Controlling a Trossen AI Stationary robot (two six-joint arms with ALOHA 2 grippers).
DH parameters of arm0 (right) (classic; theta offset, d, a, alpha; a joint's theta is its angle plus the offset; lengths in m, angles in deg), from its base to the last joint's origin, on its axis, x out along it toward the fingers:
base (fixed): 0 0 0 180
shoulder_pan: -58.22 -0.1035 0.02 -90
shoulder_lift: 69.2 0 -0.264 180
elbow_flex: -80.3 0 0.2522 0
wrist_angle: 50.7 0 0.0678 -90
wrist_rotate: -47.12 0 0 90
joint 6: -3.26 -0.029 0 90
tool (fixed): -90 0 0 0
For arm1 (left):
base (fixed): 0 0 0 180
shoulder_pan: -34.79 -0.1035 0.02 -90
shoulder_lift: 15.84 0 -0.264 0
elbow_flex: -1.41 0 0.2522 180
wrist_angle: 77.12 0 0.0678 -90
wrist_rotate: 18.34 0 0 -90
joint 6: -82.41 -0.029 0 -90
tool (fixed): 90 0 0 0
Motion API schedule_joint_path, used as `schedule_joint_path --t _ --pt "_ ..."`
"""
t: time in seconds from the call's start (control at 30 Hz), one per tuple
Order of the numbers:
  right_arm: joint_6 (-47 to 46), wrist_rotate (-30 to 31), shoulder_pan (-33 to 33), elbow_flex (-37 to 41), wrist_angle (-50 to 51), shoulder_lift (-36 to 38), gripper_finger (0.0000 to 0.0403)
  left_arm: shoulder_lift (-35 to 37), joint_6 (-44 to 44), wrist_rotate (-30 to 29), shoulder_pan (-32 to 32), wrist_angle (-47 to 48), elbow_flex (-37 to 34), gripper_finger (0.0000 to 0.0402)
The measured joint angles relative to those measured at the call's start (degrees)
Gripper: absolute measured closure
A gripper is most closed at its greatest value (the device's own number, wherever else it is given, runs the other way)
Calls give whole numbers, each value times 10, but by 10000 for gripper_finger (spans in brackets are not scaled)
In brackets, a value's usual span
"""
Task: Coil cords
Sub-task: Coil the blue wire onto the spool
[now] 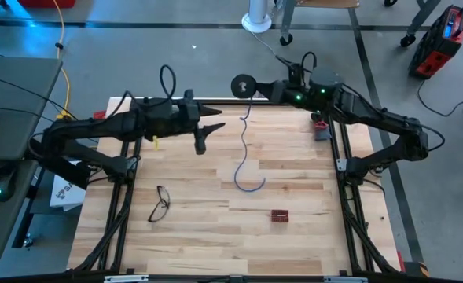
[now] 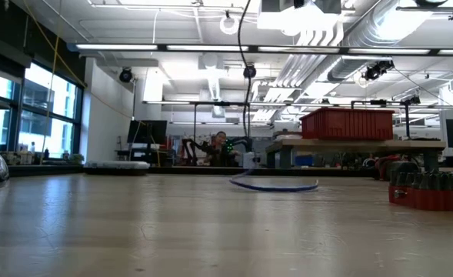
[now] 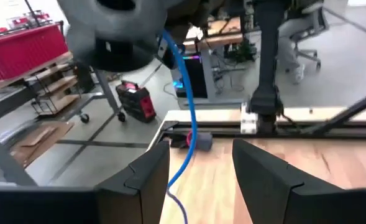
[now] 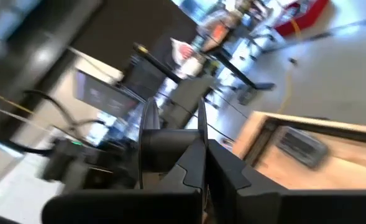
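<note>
- High view: the blue cord (image 1: 244, 157) is not wound up; it runs down from the black spool (image 1: 241, 85) at the counter's far edge, wavers toward the middle of the wooden counter (image 1: 215, 236), and ends there in a hook-shaped curl lying flat.
- The left tool (image 1: 209, 134) hangs over the far left part of the counter, just beside the cord's upper stretch, with its fingers (image 3: 151, 180) spread apart; in the left wrist view the cord hangs beyond their tips, and no pinch on it can be seen.
- The right tool (image 1: 256, 88) sits at the far edge of the counter, its fingers pressed together on the spool, as the right wrist view shows.
- Low view: the cord's curl (image 2: 276, 185) lies on the counter surface, with a thin dark line rising from it.
- A pair of eyeglasses (image 1: 159, 203) rests near the left front of the counter, and a small red block (image 1: 280, 215) lies right of centre, both well apart from the cord.
</note>
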Motion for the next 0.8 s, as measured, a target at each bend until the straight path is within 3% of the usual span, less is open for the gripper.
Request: schedule_joint_path --t 0.13,0.33,0.8 --pt "-6 -1 -3 0 -36 -3 403 -24 -7 7 8 -29 0 228" --pt "-7 -2 -6 0 -58 -2 403 -57 -24 -28 8 -43 0 228" --pt "-7 -26 -6 0 -93 -2 403 -79 -11 9 -2 -52 0 228"
